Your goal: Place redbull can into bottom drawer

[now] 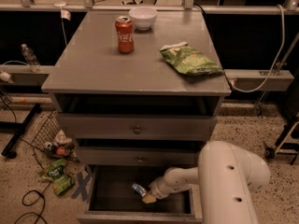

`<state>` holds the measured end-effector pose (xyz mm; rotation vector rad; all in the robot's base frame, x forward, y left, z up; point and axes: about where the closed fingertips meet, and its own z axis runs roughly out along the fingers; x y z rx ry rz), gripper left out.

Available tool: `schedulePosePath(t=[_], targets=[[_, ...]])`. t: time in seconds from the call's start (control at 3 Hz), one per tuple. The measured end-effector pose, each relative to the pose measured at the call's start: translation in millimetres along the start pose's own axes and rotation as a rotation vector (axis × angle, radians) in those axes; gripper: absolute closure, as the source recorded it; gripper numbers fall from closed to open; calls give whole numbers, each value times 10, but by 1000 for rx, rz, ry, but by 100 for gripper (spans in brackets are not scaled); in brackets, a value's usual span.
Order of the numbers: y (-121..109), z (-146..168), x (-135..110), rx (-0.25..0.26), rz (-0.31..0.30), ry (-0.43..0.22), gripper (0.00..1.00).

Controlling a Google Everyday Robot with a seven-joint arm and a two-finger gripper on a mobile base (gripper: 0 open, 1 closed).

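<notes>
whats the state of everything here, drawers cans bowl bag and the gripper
bottom drawer: pulled wide open
middle drawer: slightly open
top drawer: partly open
redbull can: inside the bottom drawer, at the gripper's tip
gripper: down inside the bottom drawer
Coca-Cola can: upright on the cabinet top
white bowl: upright
green chip bag: lying flat
</notes>
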<state>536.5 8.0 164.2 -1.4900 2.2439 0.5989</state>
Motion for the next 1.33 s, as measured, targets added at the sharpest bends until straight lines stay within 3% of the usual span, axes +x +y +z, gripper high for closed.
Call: schedulePosePath(t=[0.33, 0.67, 1.33], targets=[[14, 11, 1, -3, 0, 0, 9], [-8, -122, 24, 9, 4, -9, 0], [-82, -709, 146, 89, 26, -89, 0]])
